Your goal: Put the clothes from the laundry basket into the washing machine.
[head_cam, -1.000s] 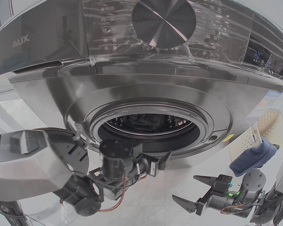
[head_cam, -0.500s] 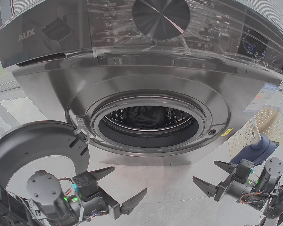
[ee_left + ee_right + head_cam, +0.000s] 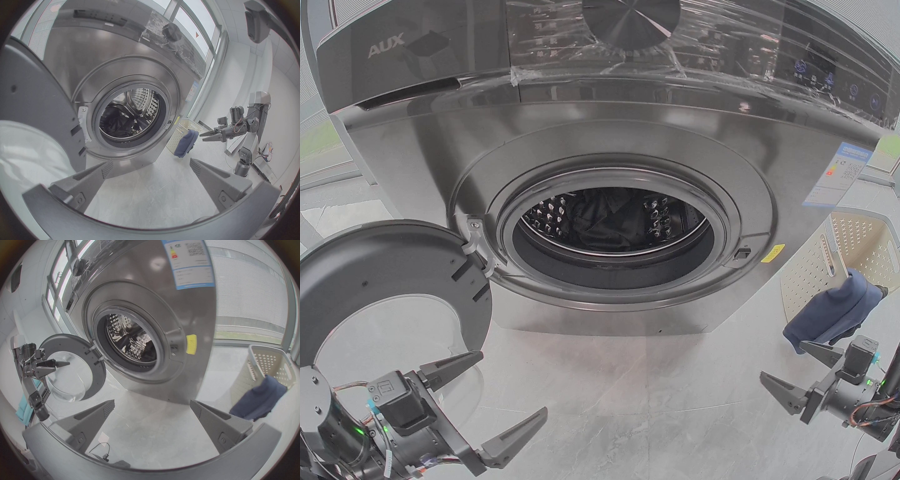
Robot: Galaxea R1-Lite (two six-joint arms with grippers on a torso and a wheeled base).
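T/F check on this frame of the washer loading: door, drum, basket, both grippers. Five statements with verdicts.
1. The washing machine door is swung open. True.
2. The right gripper holds the blue garment. False: it is open and empty, and the garment drapes over the laundry basket rim.
3. Dark clothing lies in the drum. True.
4. The laundry basket stands on the robot's left of the washing machine. False: it stands on the robot's right.
5. The left gripper is shut. False: its fingers are spread and hold nothing.
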